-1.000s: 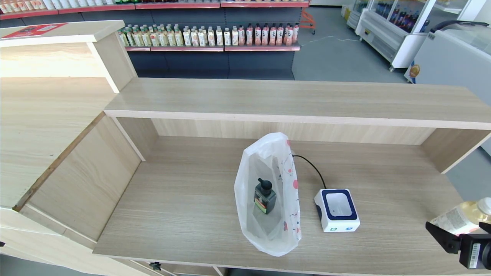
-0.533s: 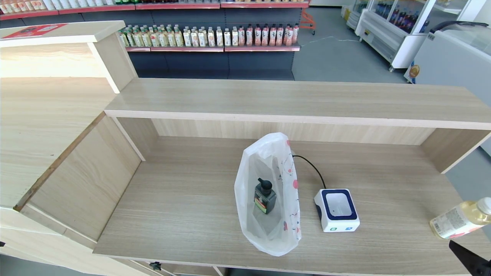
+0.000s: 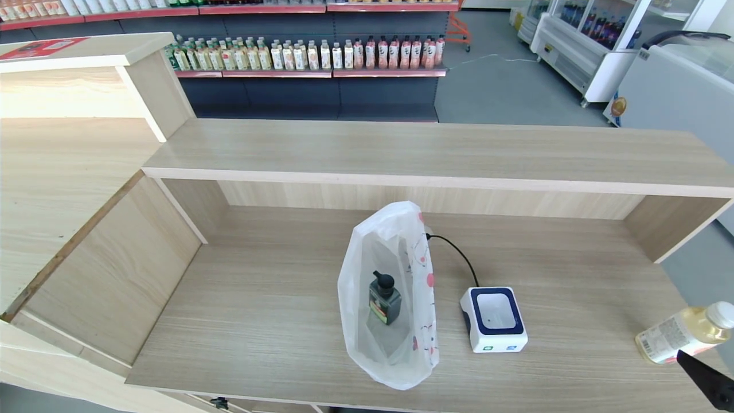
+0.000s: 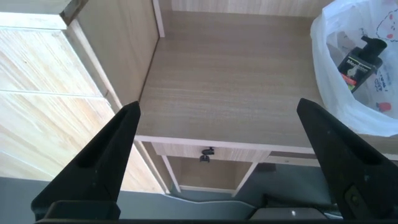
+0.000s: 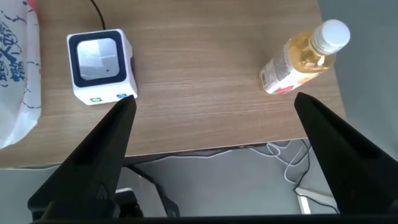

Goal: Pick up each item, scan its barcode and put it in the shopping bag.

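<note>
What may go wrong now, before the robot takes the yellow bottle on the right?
The yellow bottle sits close to the right edge of the counter; a nudge from the open right hand might push it off. The shopping bag is thin and already holds a pump bottle; dropping another in might tip it over.

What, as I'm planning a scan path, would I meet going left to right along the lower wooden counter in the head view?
white translucent plastic shopping bag → white and navy box-shaped barcode scanner → clear plastic bottle of yellow liquid, standing upright at the right end.
</note>
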